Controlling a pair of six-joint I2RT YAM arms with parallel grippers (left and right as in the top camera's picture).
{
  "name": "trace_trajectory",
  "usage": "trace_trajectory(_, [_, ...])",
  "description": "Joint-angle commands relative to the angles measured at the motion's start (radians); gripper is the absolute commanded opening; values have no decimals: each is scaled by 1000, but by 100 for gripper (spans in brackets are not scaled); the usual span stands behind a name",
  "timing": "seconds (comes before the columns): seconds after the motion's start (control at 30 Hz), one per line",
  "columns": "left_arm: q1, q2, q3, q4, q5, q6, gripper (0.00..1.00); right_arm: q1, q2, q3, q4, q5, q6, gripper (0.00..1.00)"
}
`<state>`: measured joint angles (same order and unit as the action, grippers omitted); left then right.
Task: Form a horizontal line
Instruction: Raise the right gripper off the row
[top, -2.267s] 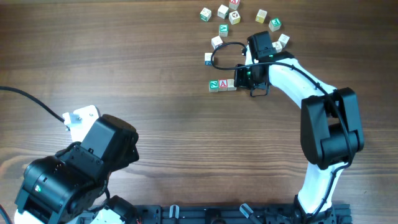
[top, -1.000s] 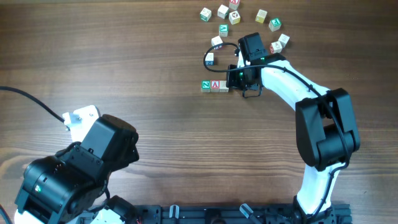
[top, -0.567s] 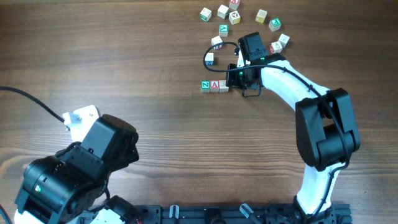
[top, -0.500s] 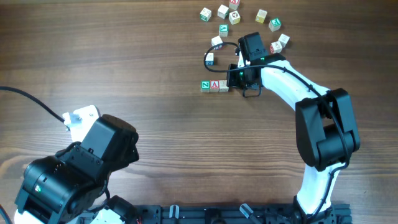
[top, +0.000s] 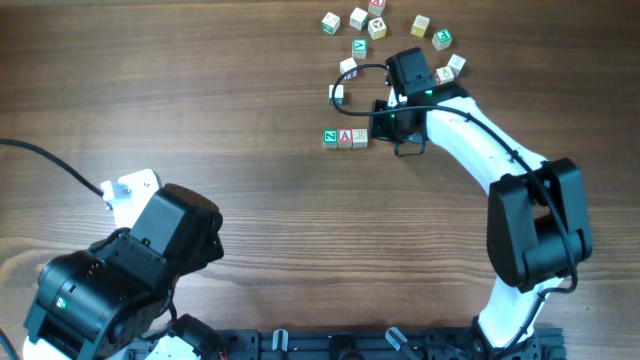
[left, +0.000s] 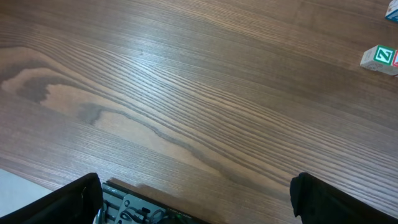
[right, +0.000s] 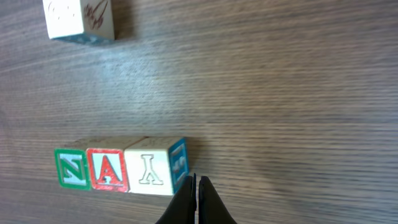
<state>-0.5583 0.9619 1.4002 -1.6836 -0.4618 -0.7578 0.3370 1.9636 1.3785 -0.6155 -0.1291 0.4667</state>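
At the left, the left fingers (left: 329, 199) are spread wide and hold nothing. They hang over bare wood of the bench (top: 250, 200), well apart from the work. I judge that this arm is parked so that it does not disturb the cubes.

Further right, near the middle of the far half of the bench, lies the row of three cubes (top: 345, 138). First comes the green-lettered cube (right: 70, 168), then the red "A" cube (right: 107, 169), then the pale cube (right: 152, 171) with a letter like a Y. They touch side to side with no gap, letters facing up. The long axis of the row runs left to right in the overhead view, so the line already looks horizontal. The blue side face of the pale cube closes the right end.

Just beside that end are the right fingers (right: 205, 208), clenched together with nothing between them. Whether they touch the pale cube I cannot tell. Pressed together like this, they probably serve as a narrow pusher to slide cubes into line.

Beyond the row, the loose cubes (top: 375, 25) lie scattered, probably waiting to join it.
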Motion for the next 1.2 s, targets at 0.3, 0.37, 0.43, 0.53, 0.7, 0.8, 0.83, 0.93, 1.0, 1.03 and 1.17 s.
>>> trace_trajectory(0.3, [0,-4,3,0,1,-2,100,23,68,-11,28,17,129,5])
trace_trajectory(0.37, [0,-4,3,0,1,-2,100,24,75,-11,31,17,138,4])
trace_trajectory(0.43, [0,-4,3,0,1,-2,100,24,82,-11,35,23,138,5])
trace_trajectory(0.53, [0,-4,3,0,1,-2,100,24,106,-11,34,34,138,4])
trace_trajectory(0.7, [0,-4,3,0,1,-2,100,24,137,-11,35,37,138,5])
trace_trajectory(0.8, [0,-4,3,0,1,-2,100,24,138,-11,35,31,138,4])
trace_trajectory(0.83, [0,-4,3,0,1,-2,100,24,138,-11,37,22,138,4])
trace_trajectory(0.93, [0,-4,3,0,1,-2,100,24,138,-11,39,-8,138,5])
trace_trajectory(1.0, [0,-4,3,0,1,-2,100,24,138,-11,39,-31,138,5])
trace_trajectory(1.03, [0,-4,3,0,1,-2,100,24,138,-11,39,-40,138,5])
trace_trajectory(1.17, [0,-4,3,0,1,-2,100,24,138,-11,48,-78,138,4])
